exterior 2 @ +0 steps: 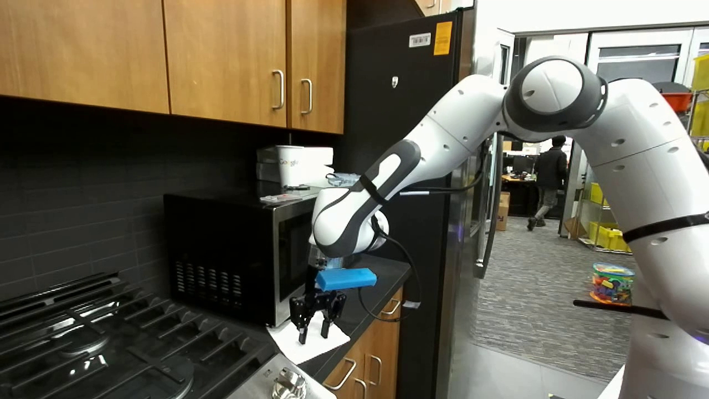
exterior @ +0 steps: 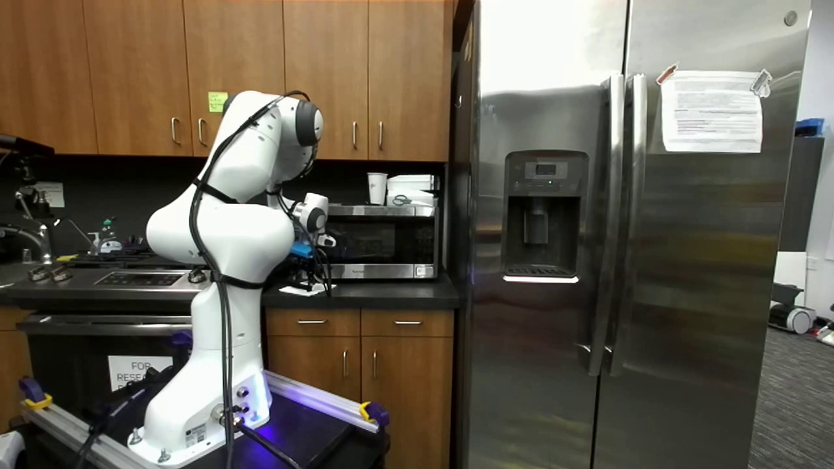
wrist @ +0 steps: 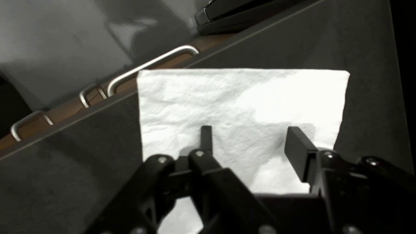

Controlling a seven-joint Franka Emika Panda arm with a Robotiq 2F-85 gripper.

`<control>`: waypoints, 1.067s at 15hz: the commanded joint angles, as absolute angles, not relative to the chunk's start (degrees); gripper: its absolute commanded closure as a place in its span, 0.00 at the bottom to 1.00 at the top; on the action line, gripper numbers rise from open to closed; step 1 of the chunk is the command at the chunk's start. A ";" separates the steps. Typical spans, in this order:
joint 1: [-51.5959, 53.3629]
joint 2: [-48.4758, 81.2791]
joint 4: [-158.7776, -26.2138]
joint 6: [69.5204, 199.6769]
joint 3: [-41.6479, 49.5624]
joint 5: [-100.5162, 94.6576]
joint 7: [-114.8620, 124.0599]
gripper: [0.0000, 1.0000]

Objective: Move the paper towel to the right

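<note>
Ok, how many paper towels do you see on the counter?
1: the paper towel lies on the counter near the microwave, under the open gripper. Any second sheet directly beneath it would be hidden.

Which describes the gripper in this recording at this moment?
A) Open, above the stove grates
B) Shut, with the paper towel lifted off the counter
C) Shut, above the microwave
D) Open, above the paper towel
D: in the wrist view the gripper has its fingers well apart, with the paper towel lying on the dark counter beneath them.
</note>
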State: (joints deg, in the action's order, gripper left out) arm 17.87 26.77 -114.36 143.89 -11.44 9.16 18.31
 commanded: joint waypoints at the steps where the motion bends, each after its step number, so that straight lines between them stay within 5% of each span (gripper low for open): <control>1: 17.90 27.18 -113.31 142.94 -11.07 9.63 18.97 0.72; 5: 17.80 26.91 -113.72 143.22 -10.43 9.46 19.55 0.99; 16: 17.12 25.16 -115.17 143.16 -7.44 8.72 22.40 1.00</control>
State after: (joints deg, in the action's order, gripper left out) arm 17.62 26.71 -114.11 143.85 -8.55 9.18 20.94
